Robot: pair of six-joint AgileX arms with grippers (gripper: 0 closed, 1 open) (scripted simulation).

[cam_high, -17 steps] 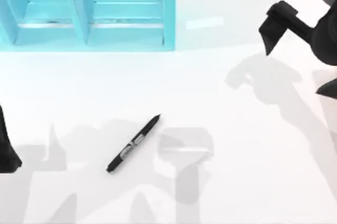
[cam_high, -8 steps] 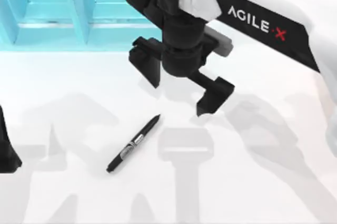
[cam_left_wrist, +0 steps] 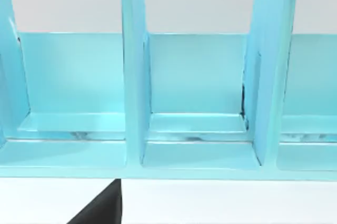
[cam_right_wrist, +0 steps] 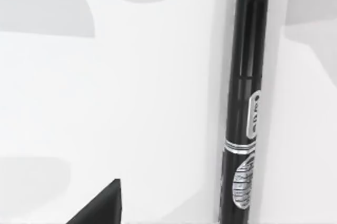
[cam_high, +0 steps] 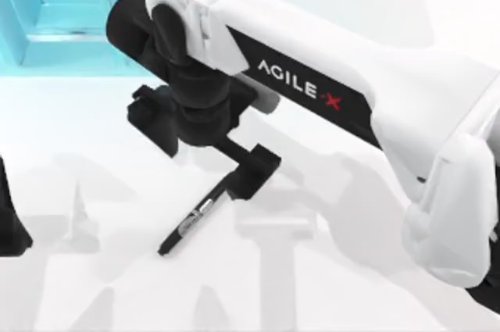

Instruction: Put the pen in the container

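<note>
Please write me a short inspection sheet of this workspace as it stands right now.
Surface: white table, crossed by grey shadows.
Job's things: pen lying flat on the table, outside the container; the container stands at the table's far left, its compartments holding nothing visible.
Clutter: nothing seen.
Grippers: right gripper open above the pen's tip end, not gripping it; left gripper parked at the left edge.
Cables: nothing seen.
Surroundings: plain pale backdrop behind the table.
</note>
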